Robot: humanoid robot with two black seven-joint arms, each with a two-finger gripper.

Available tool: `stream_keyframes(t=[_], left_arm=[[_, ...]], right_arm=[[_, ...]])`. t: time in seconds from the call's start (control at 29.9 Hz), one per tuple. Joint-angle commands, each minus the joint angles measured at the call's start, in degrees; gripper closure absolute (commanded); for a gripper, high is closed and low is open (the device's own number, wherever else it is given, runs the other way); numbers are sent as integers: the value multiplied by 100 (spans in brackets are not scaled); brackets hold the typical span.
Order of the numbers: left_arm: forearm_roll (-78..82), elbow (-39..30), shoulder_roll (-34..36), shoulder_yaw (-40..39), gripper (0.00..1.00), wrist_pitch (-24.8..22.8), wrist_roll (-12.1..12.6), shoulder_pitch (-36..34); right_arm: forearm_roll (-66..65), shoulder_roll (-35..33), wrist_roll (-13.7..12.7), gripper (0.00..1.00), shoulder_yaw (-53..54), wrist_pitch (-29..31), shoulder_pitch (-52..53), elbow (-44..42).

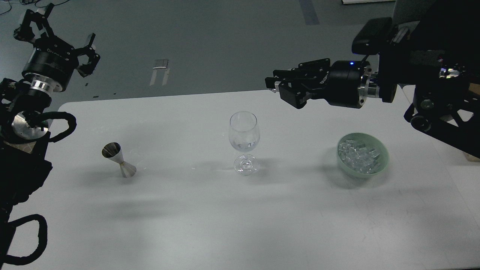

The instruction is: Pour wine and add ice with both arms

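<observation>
A clear stemmed glass (pixel 243 140) stands at the table's middle with a little wine (pixel 244 145) low in its bowl. A pale green bowl (pixel 383 165) at the right holds a heap of ice (pixel 358 154). My right gripper (pixel 275 85) hangs high above the table, up and to the right of the glass's rim, with its fingers close together on a small pale ice cube (pixel 276 89). My left gripper (pixel 60 37) is open and empty, raised beyond the table's far left corner.
A steel jigger (pixel 119 159) stands tilted on the white table (pixel 240 225), left of the glass. My right arm's thick links (pixel 442 97) hang over the table's far right side.
</observation>
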Motion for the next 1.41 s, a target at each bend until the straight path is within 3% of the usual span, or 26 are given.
stream_keyframes(t=[0.0, 0.23, 0.77, 0.94, 1.07, 1.37], left_arm=[[-9, 0, 26, 1, 2, 0, 1, 1], [-9, 0, 9, 1, 2, 0, 1, 10], [-9, 0, 0, 1, 2, 0, 9, 27], [-9, 0, 0, 1, 2, 0, 9, 27], [-9, 0, 0, 1, 2, 0, 1, 27], [-9, 0, 9, 1, 2, 0, 9, 10]], right_arm=[[-106, 300, -14, 91, 0, 179, -11, -153], [-282, 766, -14, 91, -8, 364, -20, -514], [-282, 846, -14, 88, -237, 497, -46, -558], [-291, 855, -41, 78, -237, 497, -37, -567], [-291, 899, -102, 65, -228, 497, -29, -567], [-300, 890, -102, 52, -211, 488, -29, -567]])
